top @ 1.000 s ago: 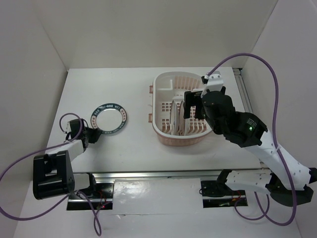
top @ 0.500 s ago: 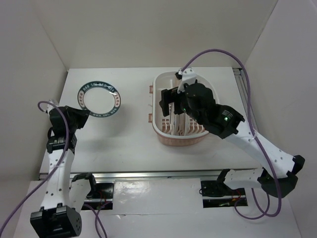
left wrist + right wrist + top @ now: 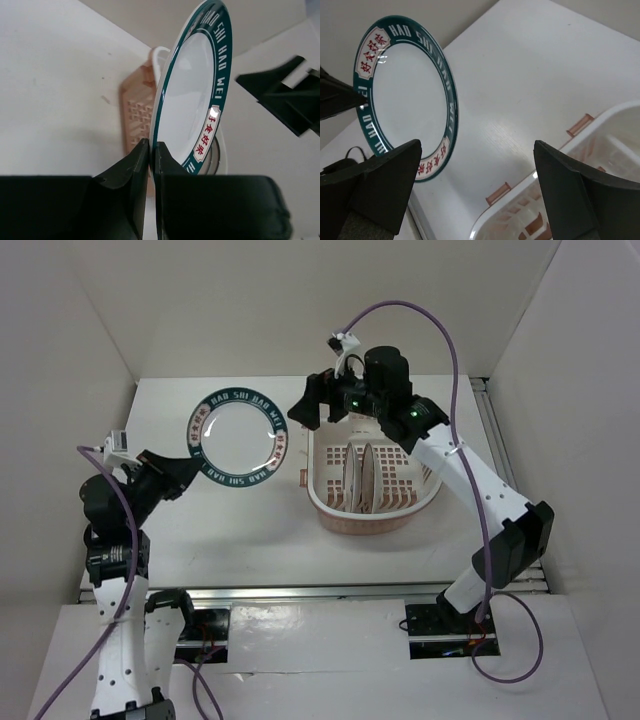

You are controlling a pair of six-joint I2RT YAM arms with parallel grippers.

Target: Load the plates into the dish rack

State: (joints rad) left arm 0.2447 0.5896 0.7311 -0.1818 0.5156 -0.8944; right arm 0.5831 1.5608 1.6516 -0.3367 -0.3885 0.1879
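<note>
- One plate, the teal lettered plate point(image 3: 240, 437), is off the desk point(image 3: 260, 530). It is held in the air over the left half, nearer the far edge than the near edge.
- At its left edge, the left gripper point(image 3: 183, 468) has its jaws closed down to the thickness of the rim and pinches the plate there.
- At its right edge, the right gripper point(image 3: 318, 408) has its jaws spread wide with nothing between them. It hangs just beside the plate, above the far-left corner of the dish rack point(image 3: 412, 502). No contact with the plate is evident.
- On the right half of the desk, the dish rack sits about midway between the far and near edges.
- Inside it, two plates point(image 3: 350, 480) stand upright on edge, side by side, near the middle. They are seen edge-on, so their patterns cannot be told.
- Progress, as judged: two of three plates are loaded.
- Left to do, as judged: bring the teal lettered plate to the rack, possibly by handover to the right gripper, and stand it in a free slot beside the others.
</note>
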